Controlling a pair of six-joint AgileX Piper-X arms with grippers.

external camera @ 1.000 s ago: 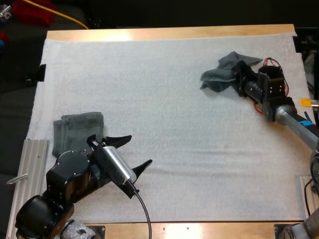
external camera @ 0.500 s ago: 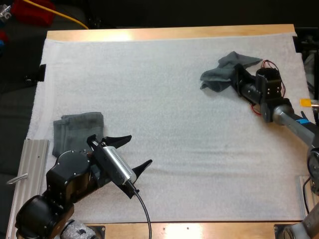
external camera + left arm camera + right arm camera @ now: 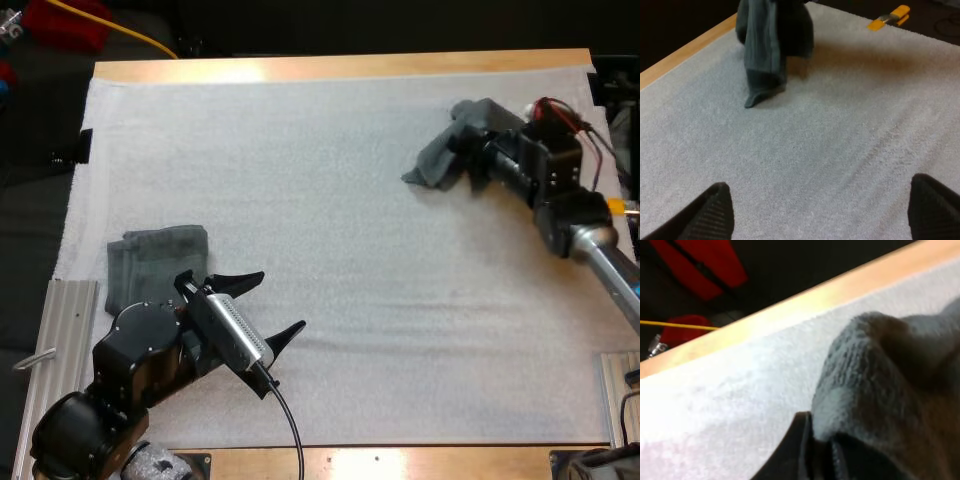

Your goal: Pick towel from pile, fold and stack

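Grips the crumpled towel (image 3: pixel 432 160) tight in the right gripper (image 3: pixel 468 152), at two o'clock on the white mat (image 3: pixel 330 180), raised so that only its low tip touches. Holds the left gripper (image 3: pixel 262 308) spread wide on nothing at seven o'clock, just beside the folded towel (image 3: pixel 160 258) at eight o'clock. Looks like one towel done, the pick in hand; leaves spreading, folding and stacking. Shows bare mat between the towels, and a metal rail (image 3: pixel 68 320) at the near left edge, out of the path.
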